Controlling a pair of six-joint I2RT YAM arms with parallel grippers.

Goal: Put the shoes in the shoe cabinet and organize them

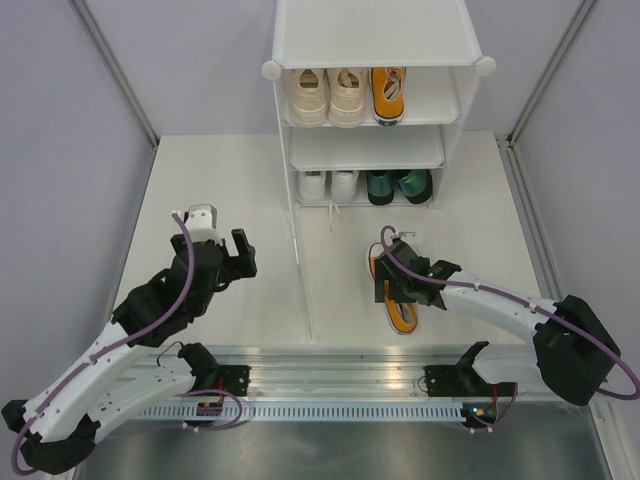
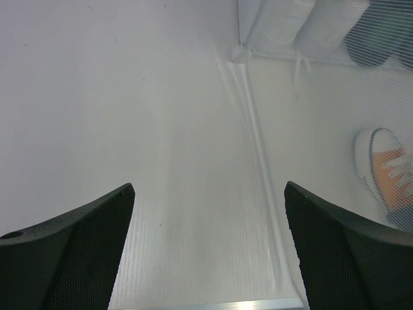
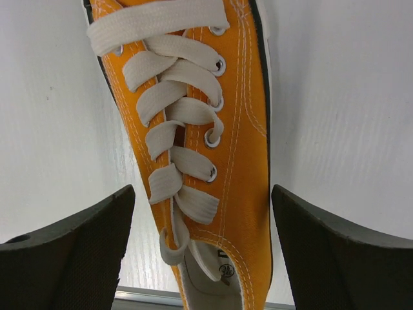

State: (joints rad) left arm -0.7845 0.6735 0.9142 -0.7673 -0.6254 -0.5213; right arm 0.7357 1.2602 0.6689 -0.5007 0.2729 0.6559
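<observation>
Shows an orange canvas sneaker (image 3: 239, 129) beneath the spread, empty jaws of the right gripper (image 3: 201, 190), left gripper (image 2: 208, 186) equally open; looks light and soft-sided, probably best pinched across the sole.

Left of the shoe cabinet (image 1: 372, 30) side panel (image 1: 301, 262), the table (image 1: 220, 180) gives open passage. Right of it, an orange canvas sneaker (image 1: 401, 300) lies in the approach. The upper tier appears free right of the shelved orange sneaker (image 1: 388, 94); white sneakers (image 1: 328, 185) and dark green heels (image 1: 398, 186) fill the lower tier.
</observation>
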